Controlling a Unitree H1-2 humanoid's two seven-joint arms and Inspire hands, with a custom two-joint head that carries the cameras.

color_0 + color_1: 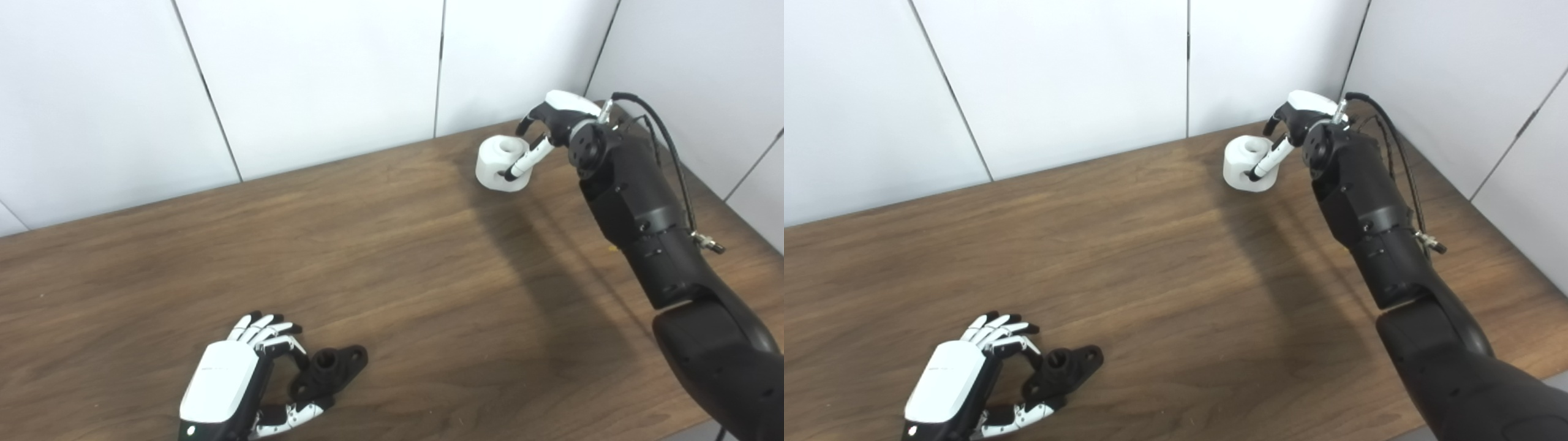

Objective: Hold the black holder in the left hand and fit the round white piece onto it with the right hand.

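Note:
The black holder (334, 364) lies flat on the wooden table (398, 263) near the front left; it has a raised hub and two lobes. My left hand (245, 373) is at its near end, with a curled finger and the thumb pinching the near lobe. The round white piece (497, 162), a thick ring with a hole in the middle, rests on the table at the far right. My right hand (551, 125) wraps it, thumb across the front and fingers behind. Both also show in the right eye view: holder (1067, 362), white piece (1240, 162).
White wall panels (318, 79) stand just behind the table's far edge, and another wall closes the right side. The black right forearm (643, 220) with its cable stretches over the table's right part.

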